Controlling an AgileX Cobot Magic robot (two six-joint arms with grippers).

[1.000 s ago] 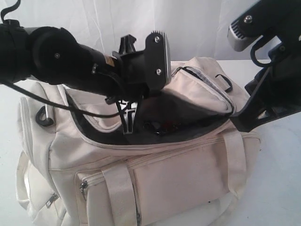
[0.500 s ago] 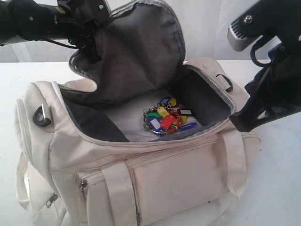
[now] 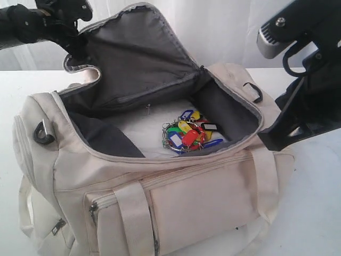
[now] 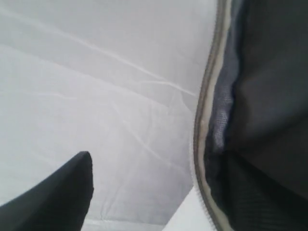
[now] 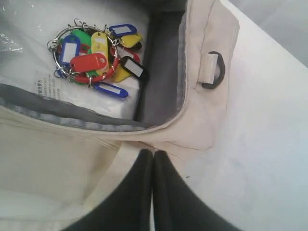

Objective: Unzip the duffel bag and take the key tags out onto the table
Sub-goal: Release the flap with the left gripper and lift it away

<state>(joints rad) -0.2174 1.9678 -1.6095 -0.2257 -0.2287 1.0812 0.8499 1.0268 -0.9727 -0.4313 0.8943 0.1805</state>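
Note:
The cream duffel bag (image 3: 202, 197) lies unzipped on the white table (image 3: 314, 213). Its grey-lined top flap (image 3: 138, 53) stands up at the back. The key tags (image 3: 186, 136), a bunch in red, yellow, blue, green and black, lie inside on the pale bottom. My left gripper (image 3: 73, 41) is at the flap's raised left corner. In the left wrist view one dark finger (image 4: 67, 197) stands well apart from the flap's zipper edge (image 4: 204, 120), and the other finger is hidden. My right gripper (image 5: 153, 153) is shut and empty above the bag's right end, short of the key tags (image 5: 96, 60).
Black D-rings sit at the bag's right end (image 3: 254, 92) and left end (image 3: 42, 132). Webbing handles (image 3: 136, 218) and a zipped front pocket face the camera. A white cloth backdrop (image 3: 229, 32) hangs behind. Bare table (image 5: 260, 144) lies right of the bag.
The left arm rose from over the bag opening to the upper left, lifting the flap open and uncovering the key tags. The flap has since leaned back and lower. The right arm stayed still.

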